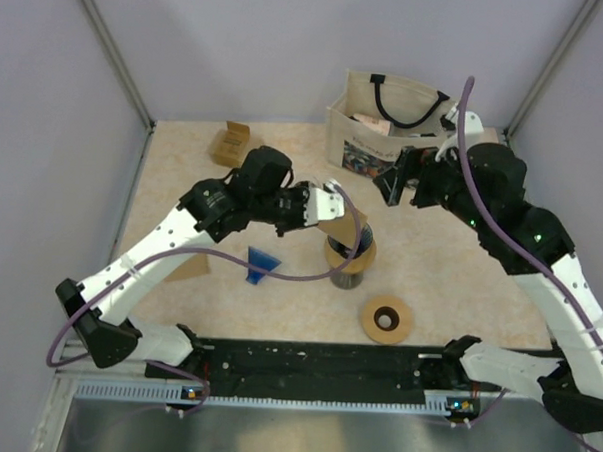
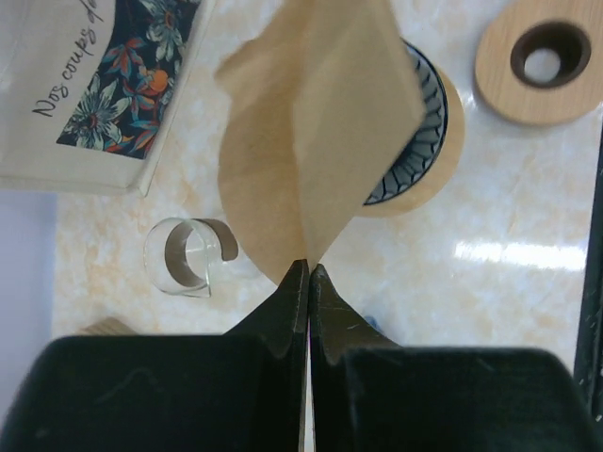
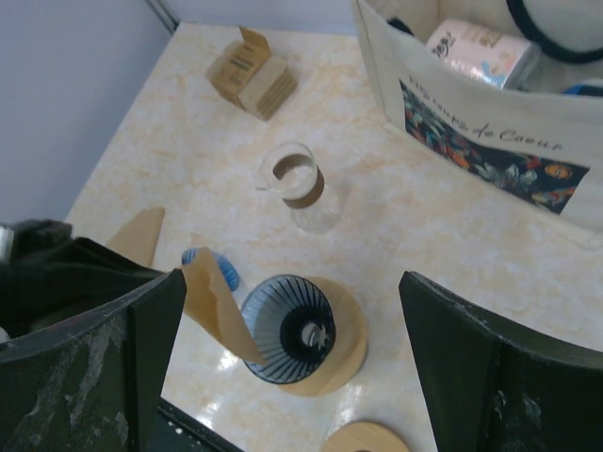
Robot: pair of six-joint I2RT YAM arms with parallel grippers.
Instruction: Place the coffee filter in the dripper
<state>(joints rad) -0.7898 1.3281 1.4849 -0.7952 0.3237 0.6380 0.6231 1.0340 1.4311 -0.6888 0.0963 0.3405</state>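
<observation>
Paper first: my left gripper (image 2: 309, 268) is pinched tight on one narrow end of the coffee filter (image 2: 316, 141), a tan folded sheet, thin and floppy, fanning out across the near rim of the dripper (image 2: 426, 118). Not seated yet. I reckon it wants centring over that dark ribbed funnel with its wooden collar, then easing down onto the ribs before I let go, so nothing creases on the rim. Rightward, my right gripper (image 3: 292, 278) hangs above, jaws spread wide, holding nothing.
</observation>
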